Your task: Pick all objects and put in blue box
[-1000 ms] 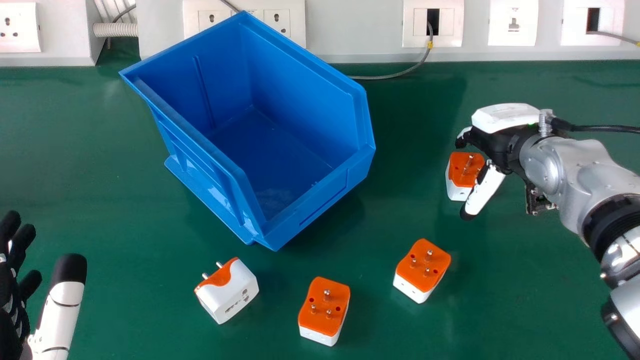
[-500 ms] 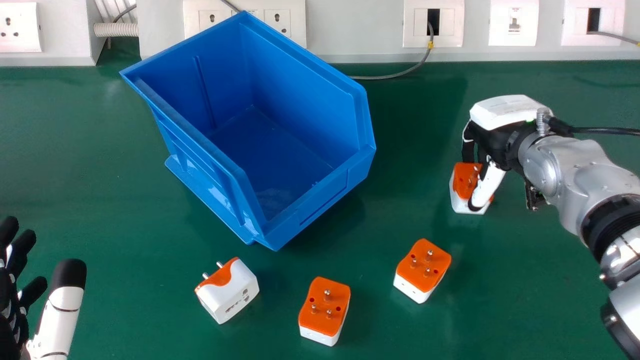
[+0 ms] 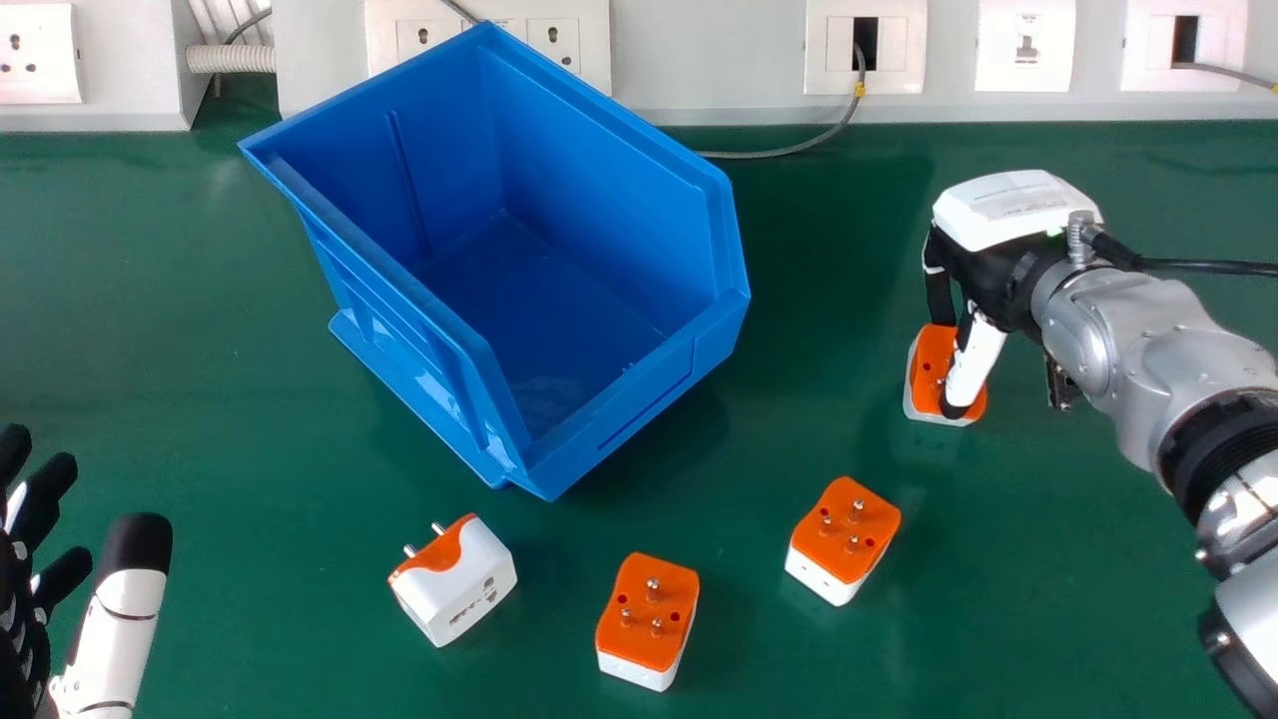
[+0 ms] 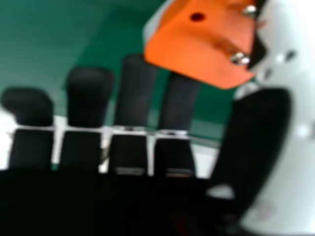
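Observation:
The blue box (image 3: 574, 320) stands behind the middle of the table, with its inside in view. My right hand (image 3: 998, 270) is at the right, its fingers bent down to the far edge of an orange-and-white adapter (image 3: 932, 367) and its thumb across the near end. In the right hand view, that adapter (image 4: 197, 44) lies between the fingertips and thumb of my right hand (image 4: 134, 93). Three more adapters lie nearer: one on its side (image 3: 464, 589), one pins up (image 3: 649, 619), and another pins up (image 3: 844, 534). My left hand (image 3: 115, 619) is open at the lower left.
A pale wall trunking (image 3: 719, 60) with sockets runs along the back of the green table (image 3: 200, 330). A grey cable (image 3: 789, 150) rests behind the box. The black cable (image 3: 1198, 265) from my right wrist runs off to the right.
My right hand's fingers have bent down onto the adapter, which has slid nearer and slightly right and now shows less of its white side. The back of the hand has risen. The left hand has shifted slightly.

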### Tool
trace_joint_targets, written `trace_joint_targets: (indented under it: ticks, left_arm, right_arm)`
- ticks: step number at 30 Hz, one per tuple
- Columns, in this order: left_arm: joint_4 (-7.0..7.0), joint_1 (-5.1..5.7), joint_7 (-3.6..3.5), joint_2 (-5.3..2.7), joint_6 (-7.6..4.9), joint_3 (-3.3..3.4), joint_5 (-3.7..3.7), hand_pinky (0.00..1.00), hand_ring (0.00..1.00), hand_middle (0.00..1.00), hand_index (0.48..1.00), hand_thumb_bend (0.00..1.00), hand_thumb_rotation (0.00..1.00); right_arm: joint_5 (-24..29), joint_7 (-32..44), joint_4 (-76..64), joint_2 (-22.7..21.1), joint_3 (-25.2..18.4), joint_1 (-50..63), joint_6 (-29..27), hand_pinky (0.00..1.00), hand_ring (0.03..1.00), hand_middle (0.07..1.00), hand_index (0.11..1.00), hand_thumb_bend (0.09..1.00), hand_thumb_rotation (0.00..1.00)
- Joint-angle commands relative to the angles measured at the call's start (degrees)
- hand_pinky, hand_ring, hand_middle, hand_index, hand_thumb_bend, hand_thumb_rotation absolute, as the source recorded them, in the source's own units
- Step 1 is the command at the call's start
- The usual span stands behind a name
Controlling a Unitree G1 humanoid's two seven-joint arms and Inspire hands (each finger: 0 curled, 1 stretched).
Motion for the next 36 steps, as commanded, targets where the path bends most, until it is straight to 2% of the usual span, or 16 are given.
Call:
trace_joint_targets:
  ticks: [1,7,10,13,17,24,30,36]
  left_arm:
    - [-1.01,0.58,0.44,-0.07,-0.94,0.37,0.12,0.89,0.95,0.93,0.947,0.73,0.81]
    - [-1.89,1.01,0.39,-0.13,-0.53,0.28,0.41,0.89,0.95,0.93,0.946,0.72,0.81]
    - [-1.88,1.00,0.39,-0.09,-0.47,0.40,0.23,0.89,0.95,0.93,0.947,0.71,0.81]
    - [-2.04,0.99,0.44,-0.23,-0.30,0.23,0.21,0.89,0.95,0.93,0.947,0.71,0.81]
    - [-1.66,0.66,0.41,-0.06,-0.23,0.36,0.17,0.89,0.95,0.93,0.947,0.71,0.81]
    - [-2.73,0.98,0.51,-0.33,0.25,0.08,0.65,0.89,0.95,0.93,0.947,0.70,0.81]
    - [-2.83,0.80,0.51,-0.55,0.39,0.09,0.05,0.89,0.95,0.93,0.948,0.70,0.81]
    - [-2.88,0.55,0.54,-0.55,0.62,-0.10,0.10,0.89,0.95,0.92,0.946,0.71,0.81]
  right_arm:
    - [-0.3,-1.3,-0.1,-0.3,0.1,-1.2,0.5,0.10,0.151,0.206,0.470,0.511,0.14]
    - [-0.1,-1.7,0.0,-0.1,0.0,-1.1,0.6,0.11,0.159,0.214,0.469,0.509,0.14]
    - [0.1,-1.7,0.0,-0.1,-0.2,-1.1,0.5,0.10,0.154,0.209,0.469,0.508,0.14]
    - [0.0,-1.7,0.0,-0.1,0.1,-1.1,0.2,0.10,0.151,0.205,0.469,0.508,0.14]
    - [-0.1,-1.1,0.2,0.1,0.1,-1.3,0.4,0.12,0.161,0.213,0.468,0.507,0.13]
    - [0.5,-0.9,0.2,0.2,-0.4,-1.2,0.6,0.12,0.161,0.213,0.468,0.506,0.13]
    - [-0.2,-2.0,0.2,0.0,0.2,-1.2,-0.1,0.15,0.187,0.234,0.468,0.506,0.13]
    - [-0.5,-2.7,0.1,-0.2,0.8,-1.3,-0.7,0.14,0.181,0.226,0.469,0.506,0.13]
